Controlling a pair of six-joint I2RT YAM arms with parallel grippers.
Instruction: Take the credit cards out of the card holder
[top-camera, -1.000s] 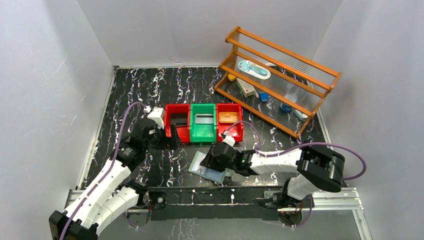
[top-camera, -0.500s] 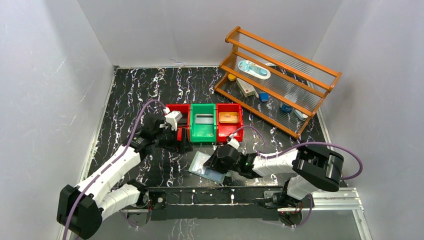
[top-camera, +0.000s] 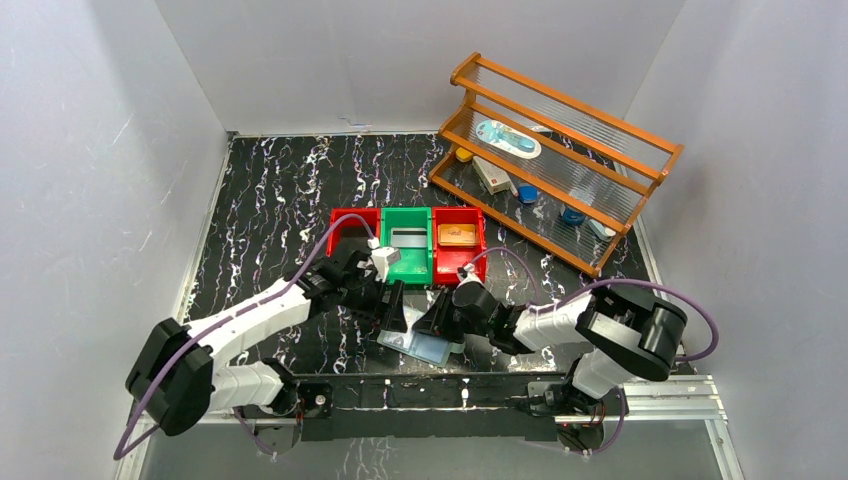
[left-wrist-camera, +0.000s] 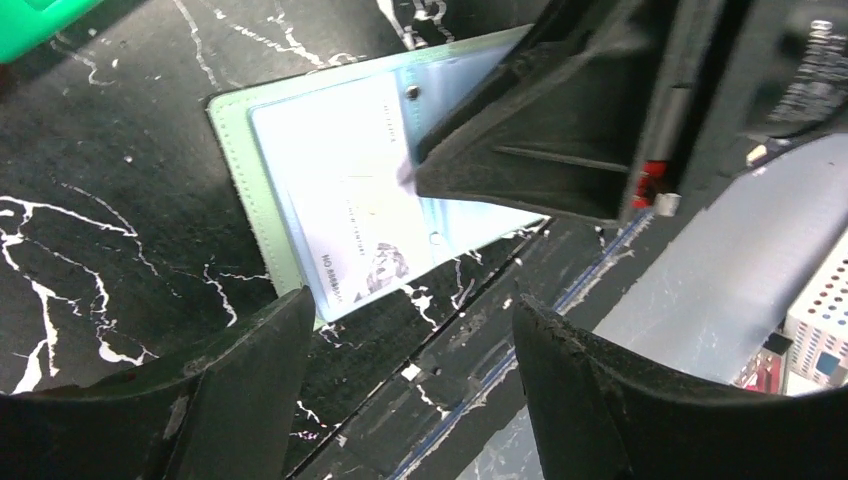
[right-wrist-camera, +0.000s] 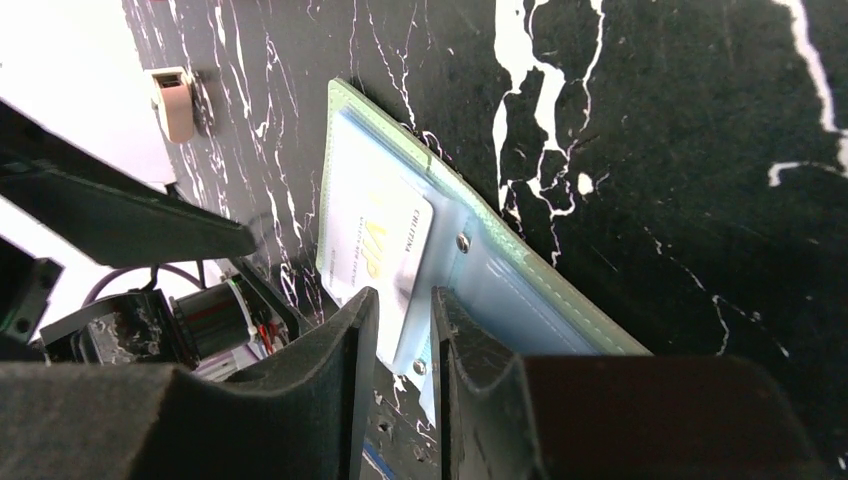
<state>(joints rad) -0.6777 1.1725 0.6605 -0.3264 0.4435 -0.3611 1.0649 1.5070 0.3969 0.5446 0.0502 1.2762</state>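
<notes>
The sage-green card holder (top-camera: 410, 343) lies open near the table's front edge, pale blue sleeves up. It also shows in the left wrist view (left-wrist-camera: 243, 190) and the right wrist view (right-wrist-camera: 565, 305). A white printed card (left-wrist-camera: 340, 190) sits in its sleeve, and the right wrist view shows "VIP" on this card (right-wrist-camera: 385, 250). My right gripper (top-camera: 432, 325) (right-wrist-camera: 405, 300) is nearly shut, with the sleeve's edge between its jaws. My left gripper (top-camera: 395, 318) (left-wrist-camera: 410, 305) is open and empty, just over the holder's near-left corner. A silvery grey card (top-camera: 405, 238) lies in the green bin, a tan-gold card (top-camera: 457, 234) in the right red bin.
Three bins stand in a row behind the holder: red (top-camera: 345, 222), green (top-camera: 388, 262), red (top-camera: 480, 250). A wooden rack (top-camera: 600, 150) with small items fills the back right. The front rail (top-camera: 430, 385) runs close below the holder. A small pinkish clip (right-wrist-camera: 178, 100) lies beyond the holder.
My left arm has swung right from the left red bin to the card holder, gripper open. My right gripper has stayed on the holder, shifting slightly.
</notes>
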